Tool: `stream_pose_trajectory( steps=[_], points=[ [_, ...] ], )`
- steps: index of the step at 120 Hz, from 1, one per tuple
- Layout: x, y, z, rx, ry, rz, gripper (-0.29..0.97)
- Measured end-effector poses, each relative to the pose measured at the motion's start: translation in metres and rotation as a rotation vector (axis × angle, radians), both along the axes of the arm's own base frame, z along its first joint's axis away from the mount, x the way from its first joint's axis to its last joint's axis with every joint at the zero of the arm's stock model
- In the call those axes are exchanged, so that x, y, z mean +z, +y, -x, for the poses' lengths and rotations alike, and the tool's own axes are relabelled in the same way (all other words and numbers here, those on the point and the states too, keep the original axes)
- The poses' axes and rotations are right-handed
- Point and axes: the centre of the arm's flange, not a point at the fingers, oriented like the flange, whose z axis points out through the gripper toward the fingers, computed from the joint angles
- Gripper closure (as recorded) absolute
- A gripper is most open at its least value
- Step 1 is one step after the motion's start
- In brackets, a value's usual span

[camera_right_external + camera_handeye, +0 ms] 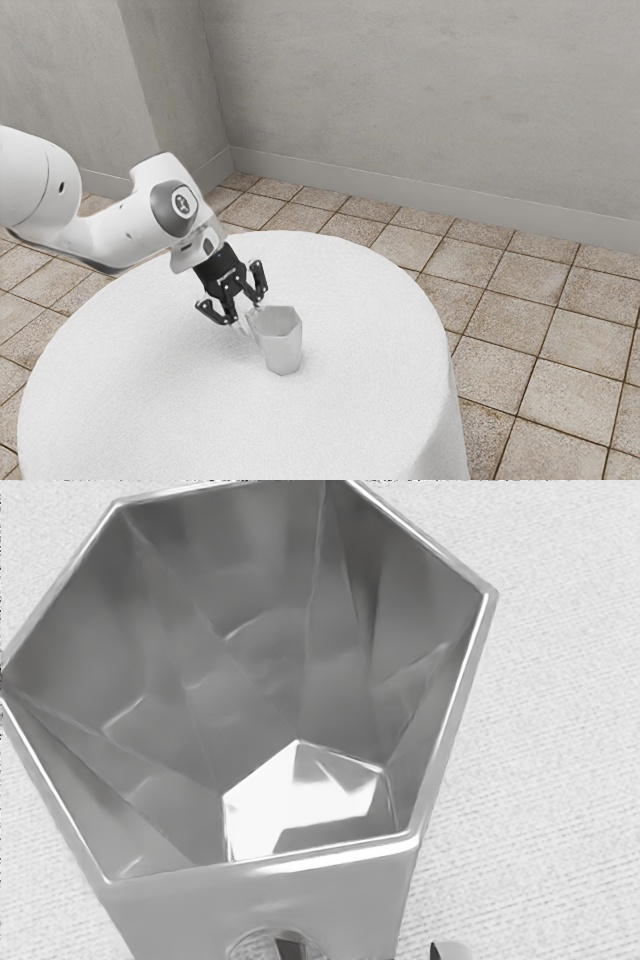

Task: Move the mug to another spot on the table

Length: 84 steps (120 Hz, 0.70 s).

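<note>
Claw (245,316), grip state untellable, beside glossy hexagonal faceted mug (279,342) on textured white table (150,400).

Arm (95,225) comes in from the exterior view's left: white links, forearm sloping down toward the exterior view's right. Wrist (181,207) shows a round grey cap facing the camera. Black gripper (238,306) hangs just under the wrist, tilted, pointing down and toward the exterior view's right. Fingers (213,315) stand spread apart, with the jaws parted and not clamped on anything.
</note>
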Motion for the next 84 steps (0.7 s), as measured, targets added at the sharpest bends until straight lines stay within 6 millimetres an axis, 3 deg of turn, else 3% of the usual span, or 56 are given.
stream_pose_trajectory(
  steps=[34, 58, 71, 84],
  points=[
    [-0.001, 0.0, 0.001, 0.009, -0.008, 0.015, 0.63],
    [0.026, 0.003, 0.0, 0.012, -0.055, 0.025, 0.71],
    [0.045, 0.018, 0.004, 0.035, -0.069, 0.039, 0.72],
    [0.051, 0.039, 0.009, 0.064, -0.057, 0.053, 0.73]
  ],
)
